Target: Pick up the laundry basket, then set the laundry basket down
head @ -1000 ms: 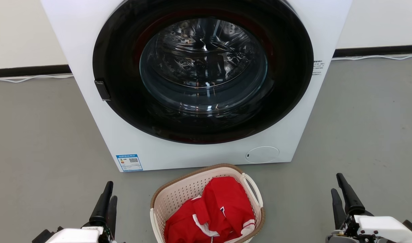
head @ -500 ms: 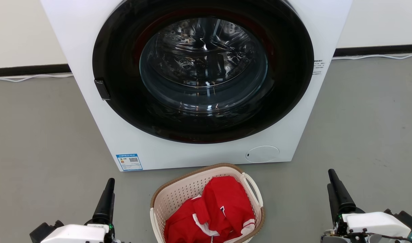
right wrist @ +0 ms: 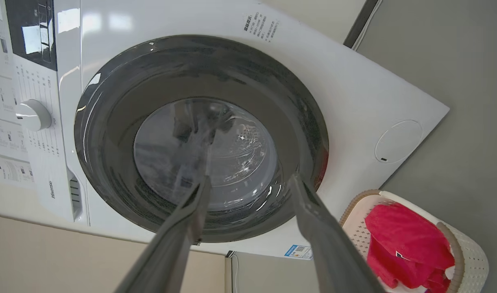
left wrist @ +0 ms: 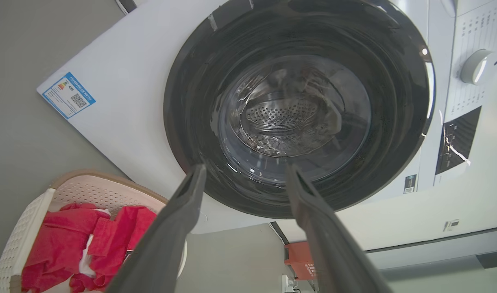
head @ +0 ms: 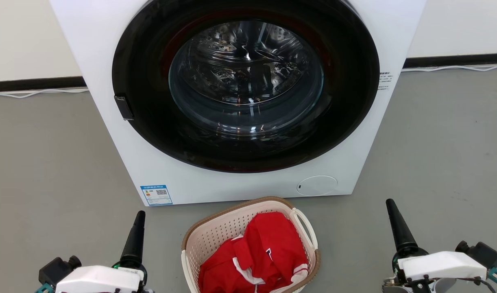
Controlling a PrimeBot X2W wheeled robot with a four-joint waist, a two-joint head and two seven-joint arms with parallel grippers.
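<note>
Laundry basket point(head: 216, 236) on the floor before a washing machine point(head: 232, 187).
It sits at six o'clock; left gripper point(head: 139, 217) at seven, right gripper point(head: 391, 207) at five, fingers spread, empty. Uneven grips could tip its red clothes point(head: 269, 248) out.

Three cams, all aimed at the washing machine point(head: 232, 185) front.
Head cam looked fwd and down from up high, mid-range, taking in the round door point(head: 246, 89), grey floor point(head: 37, 162) and the laundry basket point(head: 216, 236) at bottom centre. L wrist cam sat low and nearer, looking up along the left pincer point(left wrist: 245, 167) at the door, rolled so the basket fell at its lower left. R wrist cam did likewise along the right pincer point(right wrist: 250, 178), basket at lower right. All three shared the door, the blue sticker point(head: 156, 195) on the machine's lower front, and the basket.
</note>
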